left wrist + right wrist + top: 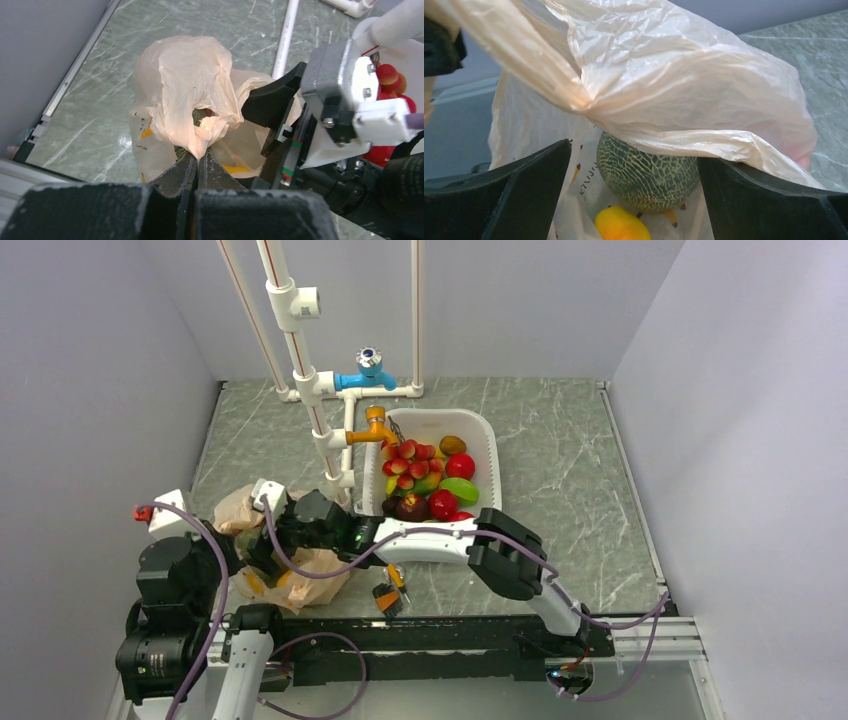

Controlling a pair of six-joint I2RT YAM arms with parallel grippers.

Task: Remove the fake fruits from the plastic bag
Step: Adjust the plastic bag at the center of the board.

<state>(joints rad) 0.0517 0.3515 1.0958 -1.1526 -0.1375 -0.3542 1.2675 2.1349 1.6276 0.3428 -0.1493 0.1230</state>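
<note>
The plastic bag [318, 578] lies crumpled at the near left of the table, thin and beige with orange prints. My left gripper [199, 156] is shut on a pinched fold of the plastic bag's [185, 85] mouth edge and holds it up. Inside the plastic bag [659, 75] sits the grey-green netted melon [649, 175], one of the fake fruits. My right gripper [634, 152] is open inside the bag's mouth, one finger on each side of the melon, neither touching it. A yellow-orange rounded shape [621, 225] lies just below the melon. A bunch of round red-and-yellow fruits [410, 460] rests in the white basin.
The white basin [490, 445] stands mid-table with red, green and yellow fruits in it. White pipes with an orange tap [375, 426] and a blue valve [365, 370] rise just left of it. A small orange-and-black object [388, 597] lies near the front edge.
</note>
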